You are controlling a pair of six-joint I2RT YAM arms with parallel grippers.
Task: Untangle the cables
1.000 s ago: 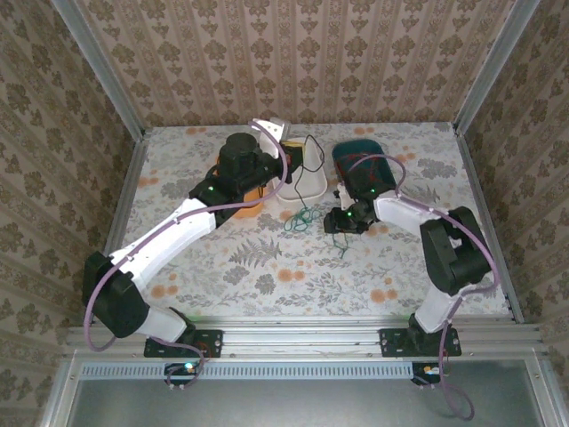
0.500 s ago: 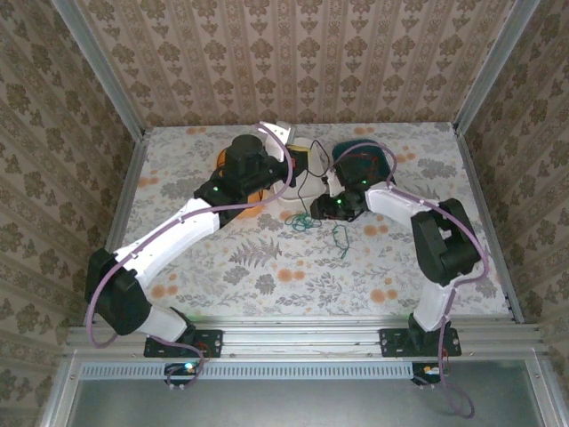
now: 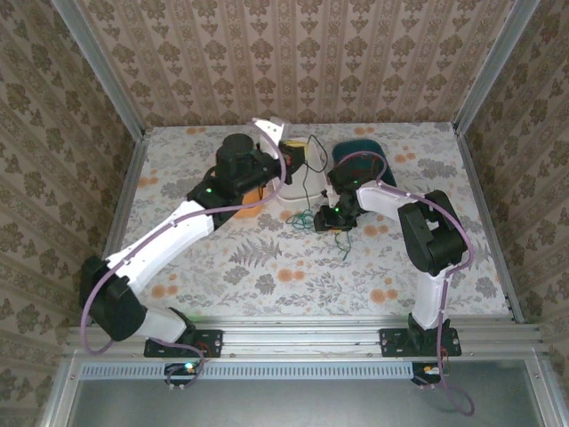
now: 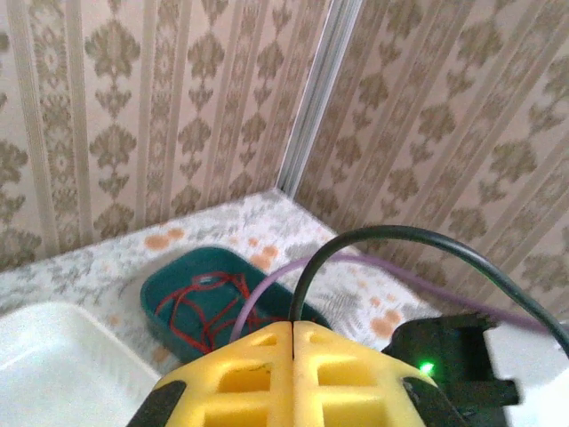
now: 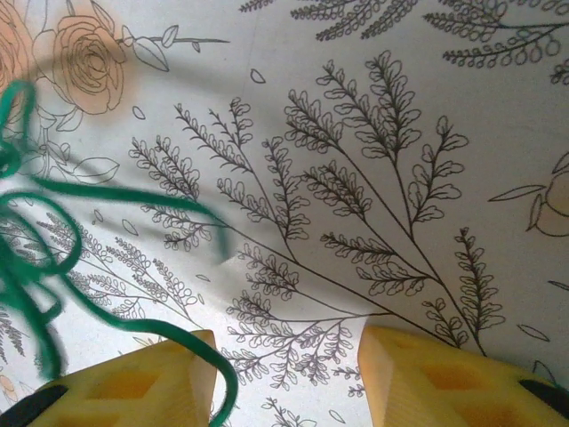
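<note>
Left claw (image 4: 293,334) pinching black cable (image 4: 400,233), green cable (image 5: 133,203) beside empty half-open right claw (image 5: 286,342)

A robot test booth in a lab, dressed to look homely. Bare aluminium posts (image 3: 96,71) frame three panels of patterned wallpaper (image 3: 302,62). A flowered cloth covers the table (image 3: 267,267). The left arm (image 3: 169,236) and right arm (image 3: 436,238) are bolted to a metal rail (image 3: 302,340) along its near edge.

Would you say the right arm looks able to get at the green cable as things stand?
Probably yes: the right gripper is open low over the table, the green cable lies just beside one finger, a strand crossing its tip, and nothing blocks the way.
</note>
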